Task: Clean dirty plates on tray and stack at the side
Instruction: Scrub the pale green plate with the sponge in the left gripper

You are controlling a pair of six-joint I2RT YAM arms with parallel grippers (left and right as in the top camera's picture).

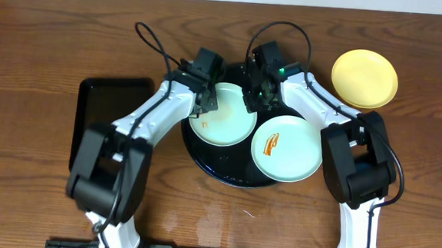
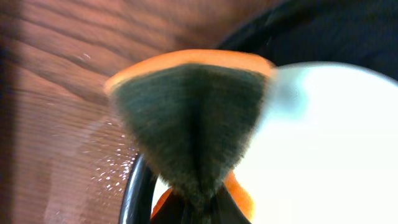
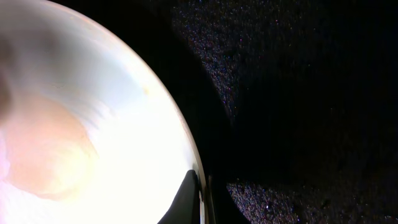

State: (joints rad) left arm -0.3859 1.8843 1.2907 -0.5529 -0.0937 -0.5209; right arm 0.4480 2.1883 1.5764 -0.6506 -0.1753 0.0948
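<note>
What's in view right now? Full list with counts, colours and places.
left mint plate: 1, pale mint, small orange smear, on round tray
right mint plate: 1, pale mint, orange smear, on round tray
yellow plate: 1, pale yellow, on table, right of round tray
round tray: 1, glossy black, centre
rectangular tray: 1, black, left
sponge: 1, orange, dark scrub face, at left mint plate's edge
table: 1, brown wood
left jaws: holding sponge
right jaws: at left mint plate's rim, grip unclear
</note>
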